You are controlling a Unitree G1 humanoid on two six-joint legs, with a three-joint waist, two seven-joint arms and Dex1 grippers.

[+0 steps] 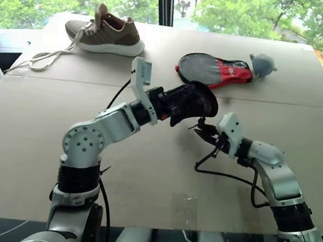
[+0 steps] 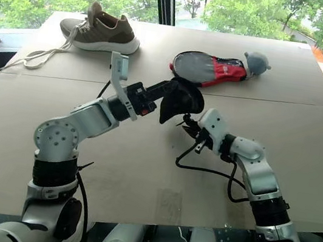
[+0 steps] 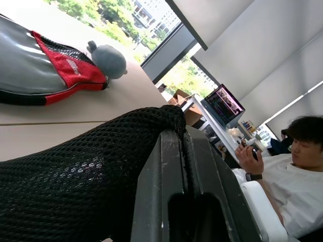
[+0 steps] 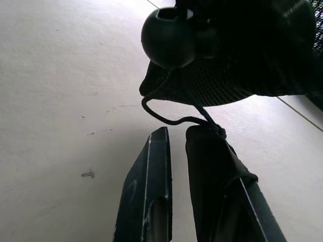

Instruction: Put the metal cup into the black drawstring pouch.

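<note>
Overhead, black mesh drawstring pouch (image 1: 192, 104), round toggle (image 4: 169, 36)

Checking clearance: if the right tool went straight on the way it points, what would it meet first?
Probably the black drawstring pouch, hanging just ahead of the right tool, its toggle nearest; depth unclear.

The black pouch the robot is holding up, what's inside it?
Can't tell. The pouch is dark mesh, pinched shut by the left gripper, so its inside is hidden. Its cord dangles by the right gripper.

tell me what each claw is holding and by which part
The left claw is shut on the black drawstring pouch, pinching its mesh edge. The right claw is at the pouch's cord; a grip cannot be told.
</note>
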